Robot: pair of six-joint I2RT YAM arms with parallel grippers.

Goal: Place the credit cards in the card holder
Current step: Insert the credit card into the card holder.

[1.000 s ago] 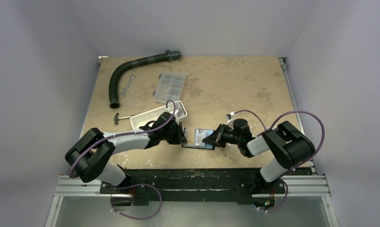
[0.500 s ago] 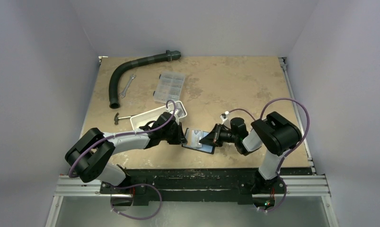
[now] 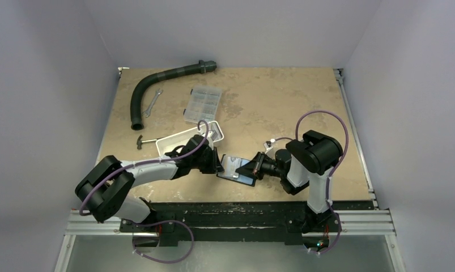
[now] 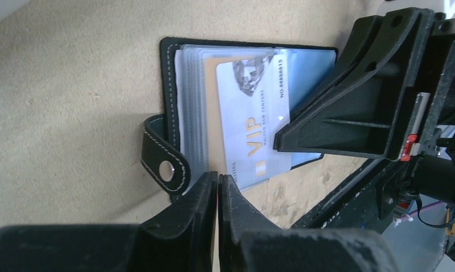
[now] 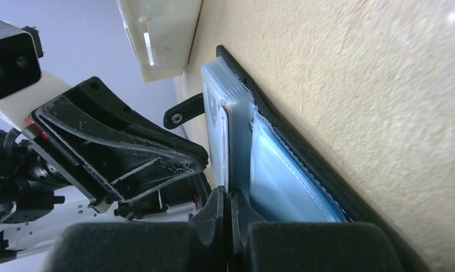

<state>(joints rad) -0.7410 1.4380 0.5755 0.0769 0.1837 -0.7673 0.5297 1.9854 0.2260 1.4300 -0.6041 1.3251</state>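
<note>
The black card holder (image 3: 236, 169) lies open near the table's front edge, its clear sleeves (image 4: 191, 107) fanned up. A bluish-grey VIP credit card (image 4: 253, 124) lies on them, over an orange-yellow credit card (image 4: 212, 119). My left gripper (image 4: 218, 178) is shut, and the orange-yellow card's near edge runs in between its tips. From the opposite side my right gripper (image 5: 229, 195) is shut on the edge of the VIP card. Its tips are on top of the sleeve stack (image 5: 216, 124), and one of its fingers (image 4: 349, 113) rests over the holder's right half.
A white tray (image 3: 188, 139) stands just behind my left gripper. Farther back are a clear compartment box (image 3: 202, 103), a black hose (image 3: 157, 85), a wrench (image 3: 151, 103) and a small hammer (image 3: 144, 140). The holder's snap strap (image 4: 165, 164) sticks out leftward.
My right arm has swung its elbow in to the left and pushed its gripper further over the open holder. The left gripper has stayed in place.
</note>
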